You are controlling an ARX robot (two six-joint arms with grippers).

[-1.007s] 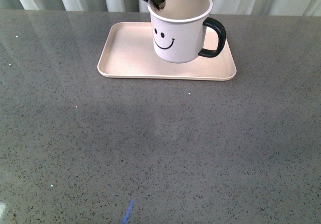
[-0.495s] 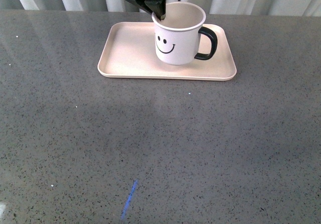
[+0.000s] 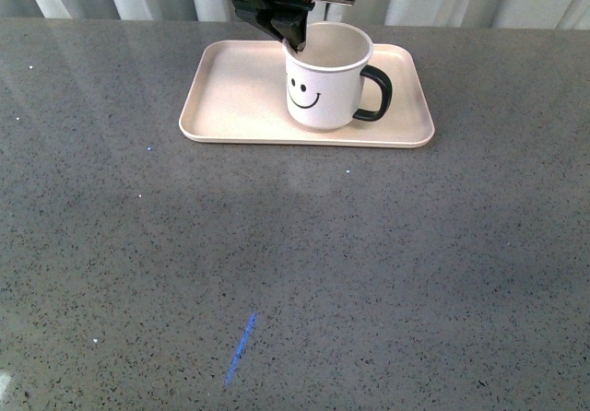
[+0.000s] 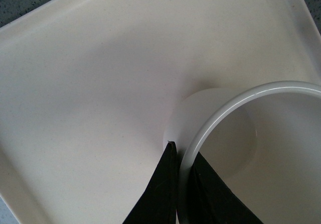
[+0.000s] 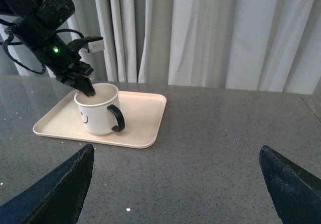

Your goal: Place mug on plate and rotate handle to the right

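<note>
On the plate (image 3: 230,107), mug (image 3: 323,98) upright, wall pinched between left jaws, handle (image 3: 379,93) pointing right, right jaws spread.

**Front view:** from high between the arms, angled down across the table (image 3: 277,273) to the plate (image 3: 230,107) at mid-distance.

**Left wrist view:** very near, apparently looking straight down past the left gripper (image 4: 181,152) onto the mug (image 4: 241,133) — little else fits.

**Right wrist view:** low and well back, facing level toward the curtains (image 5: 200,33); it shares plate and mug with both other views.
</note>
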